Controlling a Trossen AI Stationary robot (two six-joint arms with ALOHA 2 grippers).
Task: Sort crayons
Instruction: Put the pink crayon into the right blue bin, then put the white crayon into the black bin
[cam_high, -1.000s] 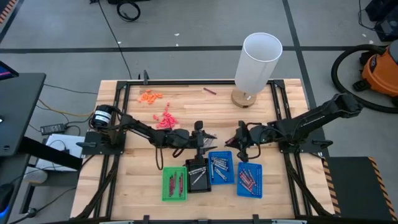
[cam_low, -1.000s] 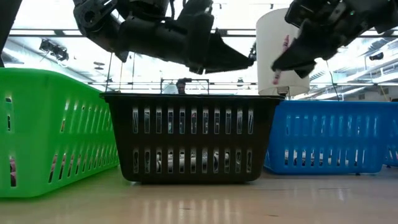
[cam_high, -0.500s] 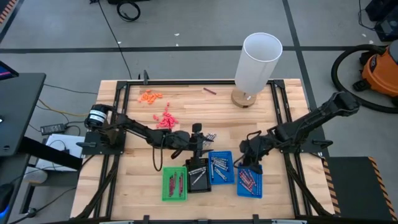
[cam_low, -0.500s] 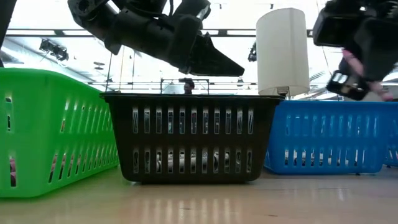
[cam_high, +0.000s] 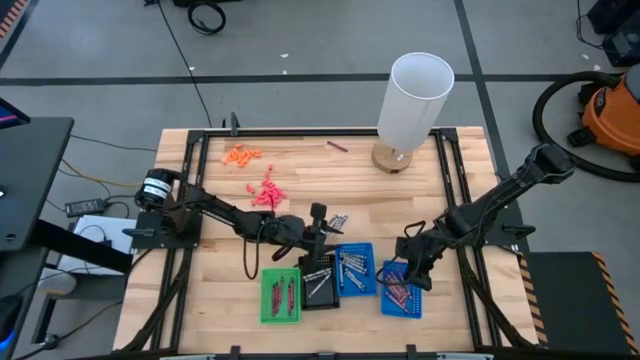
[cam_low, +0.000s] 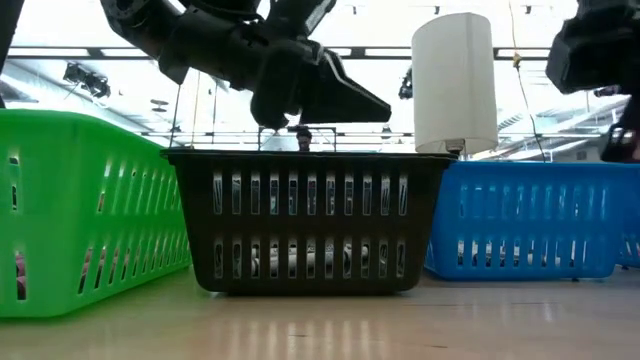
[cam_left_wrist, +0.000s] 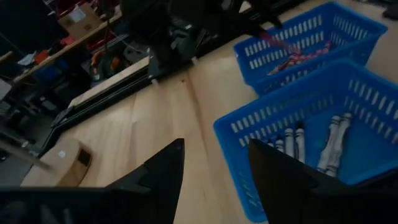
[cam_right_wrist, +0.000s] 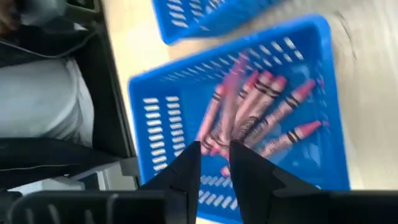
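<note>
My right gripper (cam_right_wrist: 214, 163) hangs tipped down over the right blue basket (cam_high: 402, 290), its fingers a little apart. That basket holds several pink-red crayons (cam_right_wrist: 267, 118). One blurred pink-red crayon (cam_right_wrist: 229, 93) shows just past the fingertips. My left gripper (cam_left_wrist: 214, 168) is open and empty above the black basket (cam_high: 320, 280), which holds grey crayons. The middle blue basket (cam_left_wrist: 323, 106) also holds grey crayons (cam_left_wrist: 311, 140). The green basket (cam_high: 281, 296) holds dark ones. Loose grey crayons (cam_high: 338, 220) lie by the left gripper (cam_high: 318, 228). A maroon crayon (cam_high: 336, 145) lies far back. My right gripper points down at the right blue basket, and the blurred pink-red crayon's near end (cam_right_wrist: 217, 146) lies close to its fingertips. Whether they touch it I cannot tell.
A tall white cylinder (cam_high: 415, 100) stands at the far right on a round base. Tiny orange bits (cam_high: 242, 154) and pink-red bits (cam_high: 266, 192) lie at the far left. The four baskets stand in a row along the near edge. In the low view the left arm (cam_low: 250, 55) hangs over the black basket (cam_low: 308, 220).
My right gripper has swung from the table's middle toward the near right, sunk over the right blue basket, and tipped and rolled downward. A second ago a pink-red crayon showed between its fingers. My left gripper has rolled a little in place.
</note>
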